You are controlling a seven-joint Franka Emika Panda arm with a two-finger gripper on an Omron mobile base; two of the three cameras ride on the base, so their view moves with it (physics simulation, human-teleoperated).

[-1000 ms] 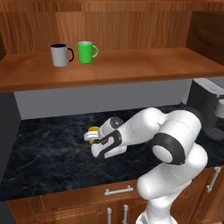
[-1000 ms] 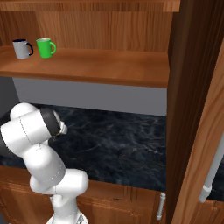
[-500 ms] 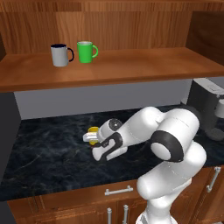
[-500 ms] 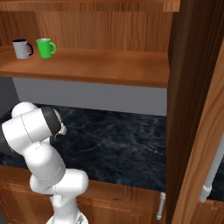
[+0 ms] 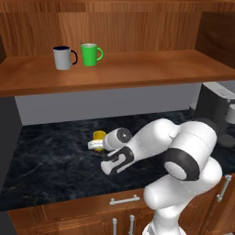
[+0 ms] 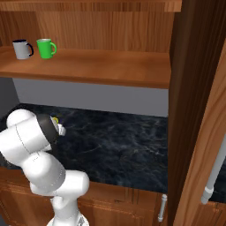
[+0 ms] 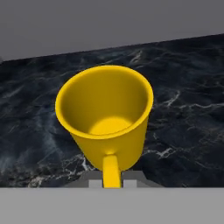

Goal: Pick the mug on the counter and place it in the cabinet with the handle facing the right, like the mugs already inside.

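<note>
On the black counter (image 7: pixel 183 118), the plain yellow mug (image 7: pixel 106 114) stands upright, gripper (image 7: pixel 111 183) jaws clamped on its loop handle (image 7: pixel 111 169).

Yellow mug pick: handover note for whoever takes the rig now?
Hand: shut on the handle of the yellow mug.
Mug: upright on the black counter, below the shelf.
Cabinet: grey mug and green mug at the shelf's left, handles to the right.
Done: grasp on the handle.
Left: lift, carry up to the shelf, set down with handle facing right, release.
</note>
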